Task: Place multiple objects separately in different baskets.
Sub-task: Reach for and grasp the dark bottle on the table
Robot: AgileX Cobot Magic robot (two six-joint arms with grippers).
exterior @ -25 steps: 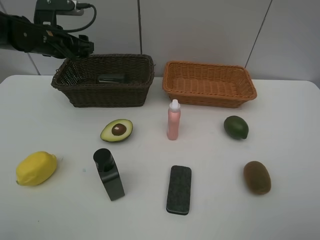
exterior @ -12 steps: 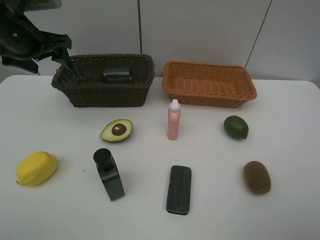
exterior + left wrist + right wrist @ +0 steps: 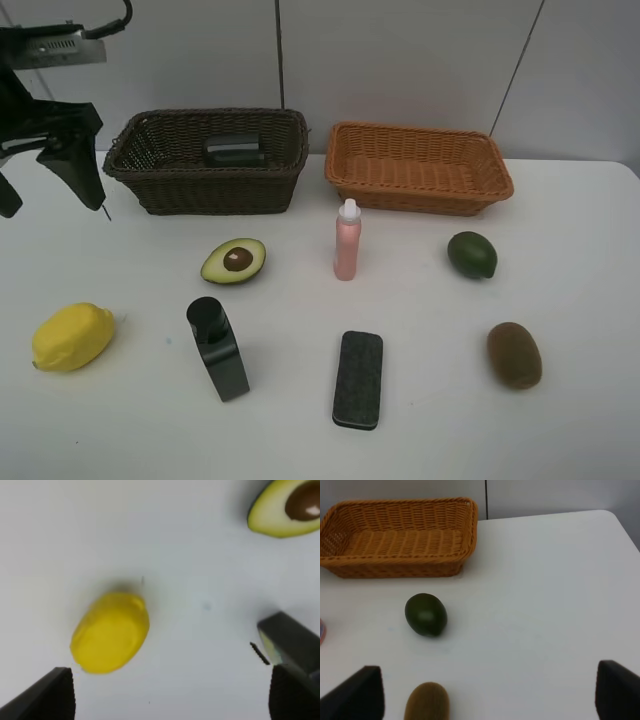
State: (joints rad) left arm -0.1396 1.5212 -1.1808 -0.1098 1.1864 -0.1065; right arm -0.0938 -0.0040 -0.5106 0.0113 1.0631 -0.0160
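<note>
My left gripper (image 3: 45, 185) hangs open and empty above the table's far left, left of the dark brown basket (image 3: 200, 188). A grey cup (image 3: 235, 150) lies inside that basket. The orange basket (image 3: 420, 196) holds nothing. On the table are the halved avocado (image 3: 233, 260), pink bottle (image 3: 347, 240), dark green fruit (image 3: 472, 254), kiwi (image 3: 514, 354), black eraser (image 3: 358, 379), black bottle (image 3: 217, 348) and lemon (image 3: 72, 336). The left wrist view looks down between wide fingers (image 3: 50, 697) on the lemon (image 3: 110, 632). My right gripper (image 3: 487, 695) is open, held high, away from the kiwi (image 3: 427, 701).
The white table ends at a grey panelled wall behind the baskets. In the right wrist view the dark green fruit (image 3: 425, 614) lies in front of the orange basket (image 3: 395, 569), with bare table to its right as far as the table's rounded corner.
My left gripper has swung from the dark basket's left end out to the left and down over the table. The grey cup in the basket shifted slightly and lies still.
</note>
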